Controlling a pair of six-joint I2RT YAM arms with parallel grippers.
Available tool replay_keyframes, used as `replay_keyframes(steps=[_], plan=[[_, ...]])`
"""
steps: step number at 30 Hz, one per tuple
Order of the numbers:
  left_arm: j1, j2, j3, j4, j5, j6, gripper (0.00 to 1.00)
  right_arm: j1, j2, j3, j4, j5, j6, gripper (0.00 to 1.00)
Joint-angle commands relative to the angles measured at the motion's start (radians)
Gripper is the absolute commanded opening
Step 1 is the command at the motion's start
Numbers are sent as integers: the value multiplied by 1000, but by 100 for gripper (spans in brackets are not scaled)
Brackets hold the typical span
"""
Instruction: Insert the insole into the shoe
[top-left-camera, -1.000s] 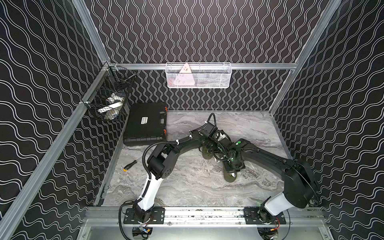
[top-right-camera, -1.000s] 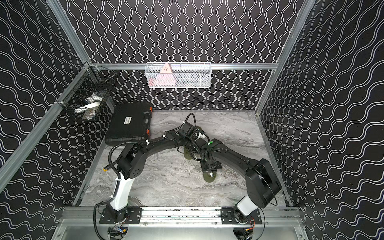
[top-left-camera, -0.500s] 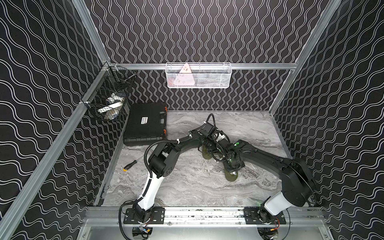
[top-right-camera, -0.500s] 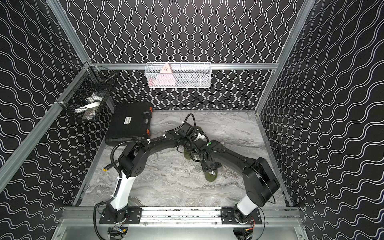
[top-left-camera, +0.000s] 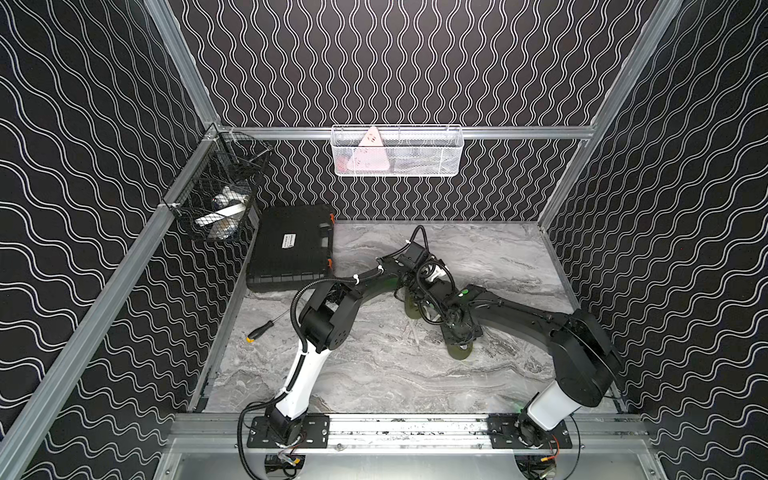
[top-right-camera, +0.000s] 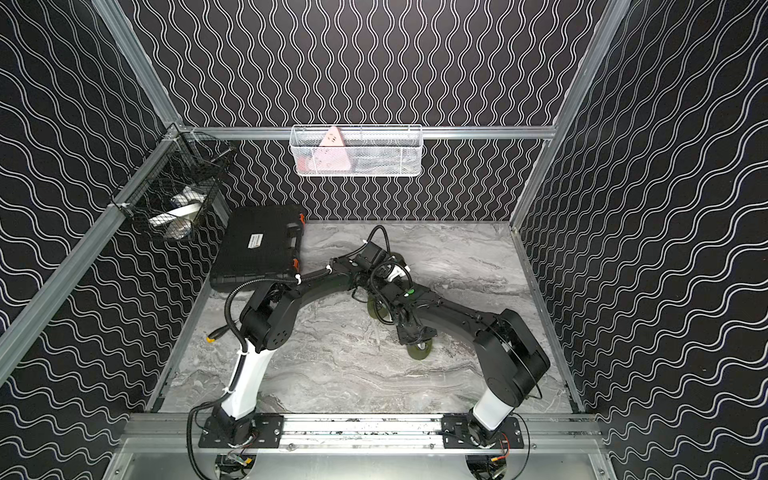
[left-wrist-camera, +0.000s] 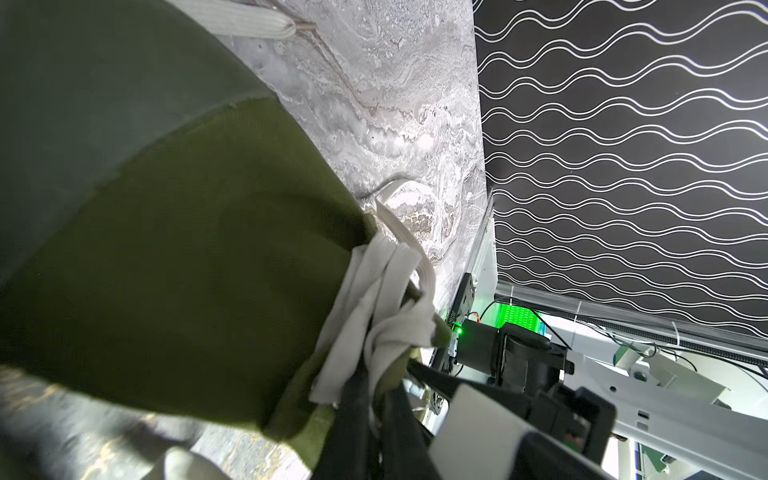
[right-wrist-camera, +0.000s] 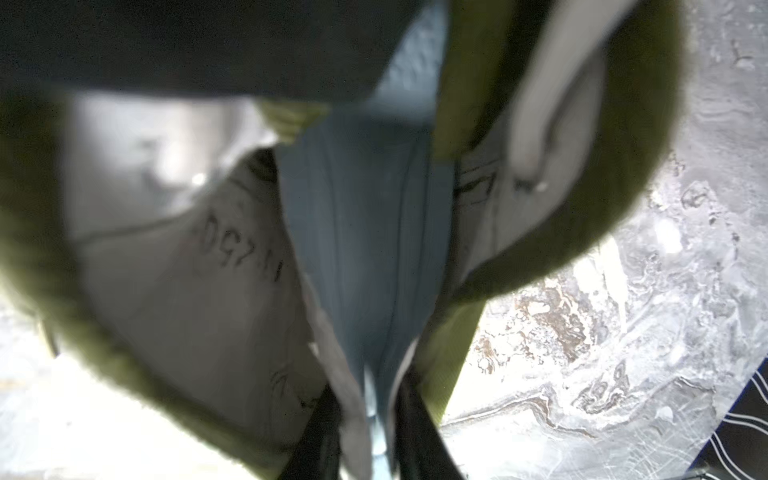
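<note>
Black case (top-left-camera: 291, 249), screwdriver (top-left-camera: 259, 330) apart from shoe (top-left-camera: 459, 352)

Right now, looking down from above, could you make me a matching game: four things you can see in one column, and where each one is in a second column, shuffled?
Things:
1. white basket
2. black case
3. screwdriver
4. shoe

Places:
A. lying on the table by the left wall, nearer the front
B. hanging on the back wall
C. middle of the table
D. far left corner of the table

Pairs: 1-B; 2-D; 3-A; 4-C
</note>
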Motion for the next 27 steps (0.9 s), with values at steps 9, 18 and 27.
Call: replay_keyframes(steps=[9,18,27], plan=[[3,-37,-52,25,67,15,0,5,-163,-58,42,-92,88,61],[3,-45,-46,12,50,17,0,4,-228,-85,24,-132,155,71],[2,-64,-90,45,37,-6,0,3,-236,-148,132,-169,169,54]])
